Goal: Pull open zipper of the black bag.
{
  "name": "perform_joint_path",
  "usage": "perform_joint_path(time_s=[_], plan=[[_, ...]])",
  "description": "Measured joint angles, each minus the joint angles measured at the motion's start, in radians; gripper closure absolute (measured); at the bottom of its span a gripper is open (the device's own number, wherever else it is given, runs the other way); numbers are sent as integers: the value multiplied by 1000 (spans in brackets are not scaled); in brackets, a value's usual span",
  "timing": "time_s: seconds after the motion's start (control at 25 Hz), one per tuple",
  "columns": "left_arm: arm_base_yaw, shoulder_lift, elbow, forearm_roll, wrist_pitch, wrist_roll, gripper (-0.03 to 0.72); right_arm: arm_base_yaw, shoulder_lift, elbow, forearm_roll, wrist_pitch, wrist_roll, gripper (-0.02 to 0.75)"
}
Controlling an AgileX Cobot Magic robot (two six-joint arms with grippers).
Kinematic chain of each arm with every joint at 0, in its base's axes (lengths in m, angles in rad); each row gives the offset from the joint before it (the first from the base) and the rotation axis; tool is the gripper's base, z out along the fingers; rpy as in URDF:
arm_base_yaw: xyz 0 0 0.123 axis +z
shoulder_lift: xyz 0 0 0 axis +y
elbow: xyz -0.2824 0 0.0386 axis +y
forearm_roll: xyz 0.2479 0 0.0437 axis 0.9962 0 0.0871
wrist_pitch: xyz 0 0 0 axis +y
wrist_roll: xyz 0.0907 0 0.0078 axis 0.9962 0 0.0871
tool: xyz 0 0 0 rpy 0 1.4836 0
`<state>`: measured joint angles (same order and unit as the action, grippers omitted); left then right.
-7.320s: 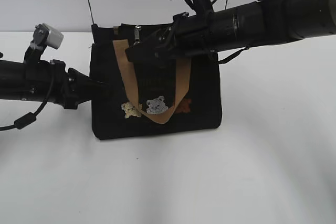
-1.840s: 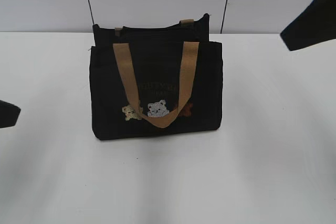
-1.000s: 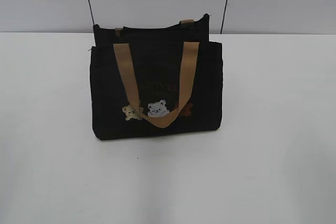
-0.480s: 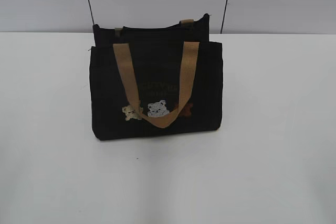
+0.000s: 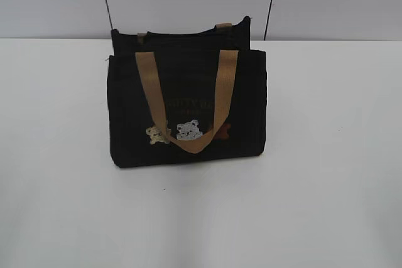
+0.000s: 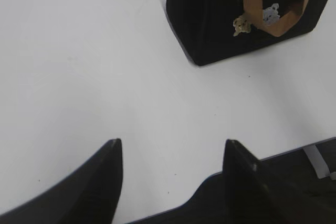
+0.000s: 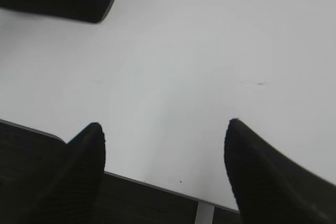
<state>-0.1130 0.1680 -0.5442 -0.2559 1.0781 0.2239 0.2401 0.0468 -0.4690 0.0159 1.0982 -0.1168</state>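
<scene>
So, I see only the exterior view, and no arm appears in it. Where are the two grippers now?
Observer: The left gripper is open and empty, over the table edge.
Operator: Does it see the black bag?
Observer: Yes, the black bag stands far ahead of it, to the upper right.
Operator: And the right one?
Observer: The right gripper is open too, holding nothing; only a bag corner shows at its upper left.

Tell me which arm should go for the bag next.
Left, by a narrow margin. Its open gripper looks at the bag front, bears and handle visible. The right gripper, also open, sees only a bag corner. Both are withdrawn and hold nothing. The zipper pull isn't discernible.
</scene>
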Motion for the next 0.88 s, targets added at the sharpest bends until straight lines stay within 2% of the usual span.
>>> perform_joint_path(time_s=[0.52, 0.88], plan=[[12, -22, 0, -9, -1, 0, 235, -12, -7, 0, 8, -2, 1, 201], [88, -161, 0, -10, -2, 0, 236, -175, -55, 0, 9, -2, 1, 201]])
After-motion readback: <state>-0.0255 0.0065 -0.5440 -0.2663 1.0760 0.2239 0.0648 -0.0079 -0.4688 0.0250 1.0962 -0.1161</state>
